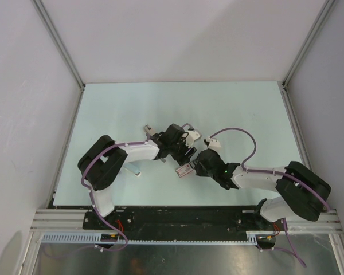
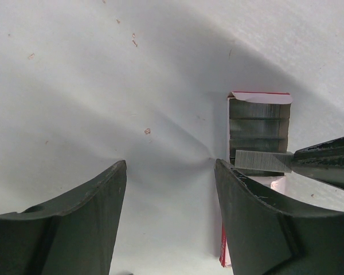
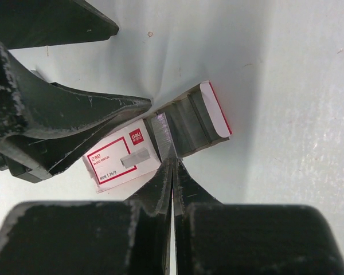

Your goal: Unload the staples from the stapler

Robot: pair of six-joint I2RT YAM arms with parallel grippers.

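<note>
The staple box is a small flat pink-and-white block with a red-framed label, lying on the table; it also shows in the top view. Its inner tray is slid out and holds rows of grey staples. My right gripper is shut on one strip of staples at the tray's mouth; the strip shows in the left wrist view. My left gripper is open and empty. Its right finger lies over the staple box's body, whose red edge shows beside it.
The pale table lies between white walls with metal corner posts. The two arms meet at mid-table, wrists close together. The left gripper's right finger lies right beside the right gripper's fingers.
</note>
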